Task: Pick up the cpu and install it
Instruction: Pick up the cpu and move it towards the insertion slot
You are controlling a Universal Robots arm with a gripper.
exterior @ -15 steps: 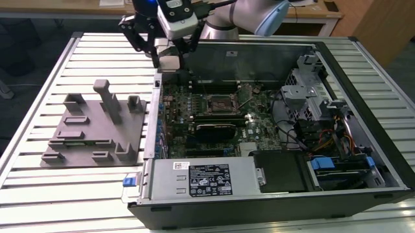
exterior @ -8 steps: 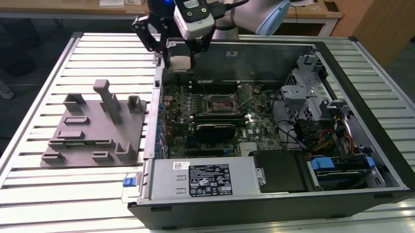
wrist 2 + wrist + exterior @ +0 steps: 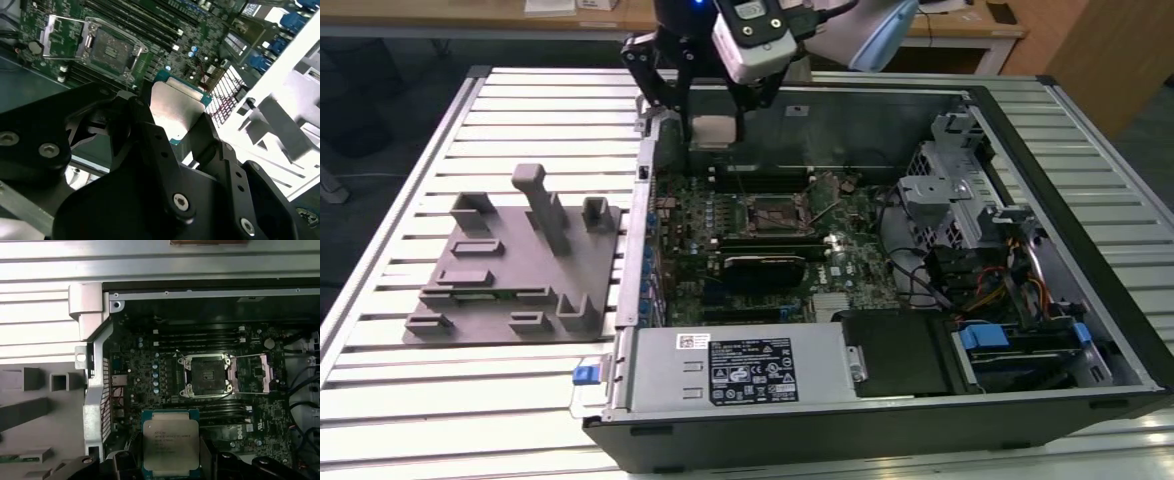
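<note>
My gripper (image 3: 711,128) hangs over the far part of the open computer case (image 3: 1067,330), near the wall on the exterior view's left, and is shut on the cpu (image 3: 711,131). The cpu is a small square chip with a silvery top plate. In both wrist views it sits between my black fingers (image 3: 150,135), as the cpu (image 3: 177,107) and the cpu (image 3: 171,442). The motherboard's socket (image 3: 774,213) lies open below and to the exterior view's right of the chip, its metal frame lifted. Both wrist views also show that socket (image 3: 206,375) (image 3: 107,47), apart from the chip.
A grey moulded fixture (image 3: 507,270) with upright posts lies on the slatted table (image 3: 400,400), on the exterior view's left of the case. Inside the case are a black finned block (image 3: 763,268), a power supply (image 3: 734,365), a drive cage (image 3: 961,180) and loose cables (image 3: 1014,290).
</note>
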